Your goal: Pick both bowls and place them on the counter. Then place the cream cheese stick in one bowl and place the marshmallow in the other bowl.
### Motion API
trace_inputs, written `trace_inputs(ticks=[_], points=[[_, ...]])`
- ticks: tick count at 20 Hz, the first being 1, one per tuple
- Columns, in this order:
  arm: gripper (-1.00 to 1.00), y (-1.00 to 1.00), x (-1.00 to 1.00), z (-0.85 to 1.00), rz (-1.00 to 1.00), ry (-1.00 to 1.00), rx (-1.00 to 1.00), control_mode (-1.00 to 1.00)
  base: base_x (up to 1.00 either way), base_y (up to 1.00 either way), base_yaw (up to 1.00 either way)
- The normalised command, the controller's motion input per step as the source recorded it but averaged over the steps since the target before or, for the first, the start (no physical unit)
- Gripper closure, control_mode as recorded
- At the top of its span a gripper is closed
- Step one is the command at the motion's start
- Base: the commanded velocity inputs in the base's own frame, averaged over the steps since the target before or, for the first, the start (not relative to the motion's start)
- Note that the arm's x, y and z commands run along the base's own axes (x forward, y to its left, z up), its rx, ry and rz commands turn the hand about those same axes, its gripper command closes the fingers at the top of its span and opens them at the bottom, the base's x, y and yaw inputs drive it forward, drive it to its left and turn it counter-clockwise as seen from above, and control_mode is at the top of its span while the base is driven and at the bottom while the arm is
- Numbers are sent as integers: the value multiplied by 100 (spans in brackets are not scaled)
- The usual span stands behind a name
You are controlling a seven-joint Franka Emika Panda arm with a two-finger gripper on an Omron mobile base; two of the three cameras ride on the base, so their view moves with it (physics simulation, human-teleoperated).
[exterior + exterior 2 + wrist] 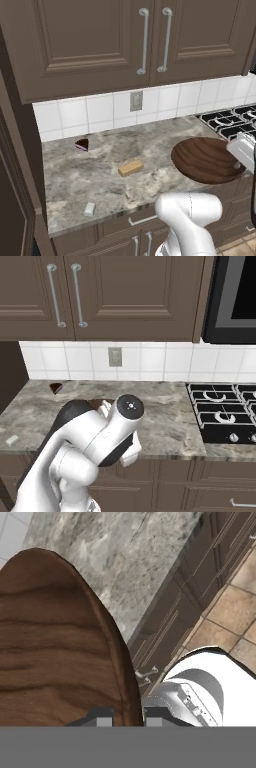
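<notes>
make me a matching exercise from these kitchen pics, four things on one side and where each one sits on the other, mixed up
Things:
1. wooden bowl
2. cream cheese stick
3. marshmallow
4. cake slice

Places:
A. at the back of the counter, near the tiled wall
B. by the counter's front edge, far left
C. pinched at its rim in the gripper, at the right end of the counter beside the stove
D. lying mid-counter, between the cake slice and the bowl

Pairs: 1-C, 2-D, 3-B, 4-A
</notes>
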Motion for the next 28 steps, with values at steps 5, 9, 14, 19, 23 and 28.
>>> trace_inputs(ticks=[5,9,14,19,23,28], points=[[100,-20,30,-32,0,0,0,-100,0,0,0],[100,-1,55,-15,0,0,0,-100,0,0,0],[100,-1,58,-6,0,2,0,-100,0,0,0],[100,0,52,-28,0,6,0,-100,0,0,0],[100,0,46,-41,0,5,-1,-100,0,0,0],[100,0,43,-39,0,2,0,-100,0,0,0]])
